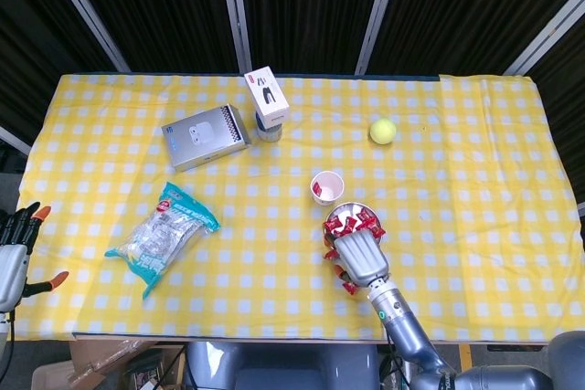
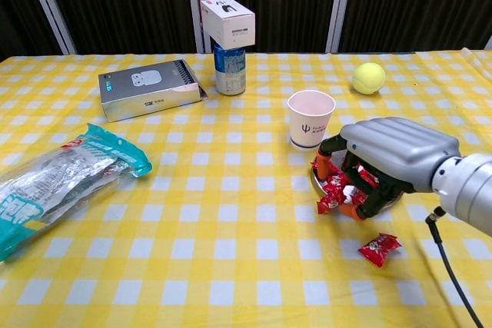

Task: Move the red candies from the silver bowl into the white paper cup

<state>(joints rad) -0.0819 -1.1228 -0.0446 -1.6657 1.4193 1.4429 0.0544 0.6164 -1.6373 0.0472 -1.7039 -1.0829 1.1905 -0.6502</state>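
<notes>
Right hand (image 2: 377, 163) lowered over the silver bowl (image 1: 352, 218) of red candies (image 2: 332, 187), toward the table's front edge.
Fingers curl down among the wrappers; a grip cannot be confirmed. White paper cup (image 2: 310, 118) stands just behind, a short carry.

Table (image 1: 475, 134) w/ yellow-white check cloth. On it: grey box (image 1: 206, 137) back left, blue can (image 2: 229, 70) beside it w/ white box (image 2: 228, 21) stacked on top. Tennis ball (image 1: 382, 131) back right. Plastic snack bag (image 1: 160, 237) front left. White paper cup (image 2: 310, 118) mid-table, silver bowl (image 1: 340, 216) w/ red candies (image 1: 363, 217) just in front of it. One loose candy (image 2: 379, 248) on cloth near bowl's front.
</notes>
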